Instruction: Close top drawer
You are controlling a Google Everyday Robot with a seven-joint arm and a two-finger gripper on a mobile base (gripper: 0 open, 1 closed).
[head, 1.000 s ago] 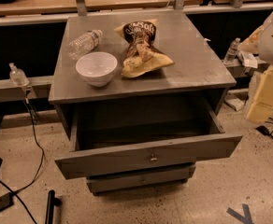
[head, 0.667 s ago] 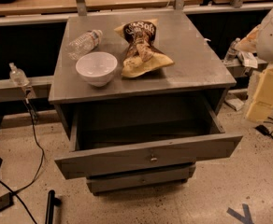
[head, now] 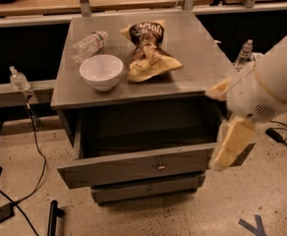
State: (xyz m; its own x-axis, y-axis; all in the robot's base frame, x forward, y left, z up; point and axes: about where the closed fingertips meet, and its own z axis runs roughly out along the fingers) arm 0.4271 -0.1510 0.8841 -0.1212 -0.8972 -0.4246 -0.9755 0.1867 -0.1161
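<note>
Speckled floor (head: 192,218); grey brass-knobbed top drawer (head: 129,168) wide open, gripper (head: 230,149) beside it.

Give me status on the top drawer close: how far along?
Done: nothing yet. The top drawer is pulled well out, with its inside in plain view. In hand: the claw is at the drawer's front right corner, beside the cabinet's right edge. I cannot tell whether it is touching. Left: the whole push, until the front lines up with the drawer below.

Lettering on chip bag (head: 148,48) unreadable
</note>
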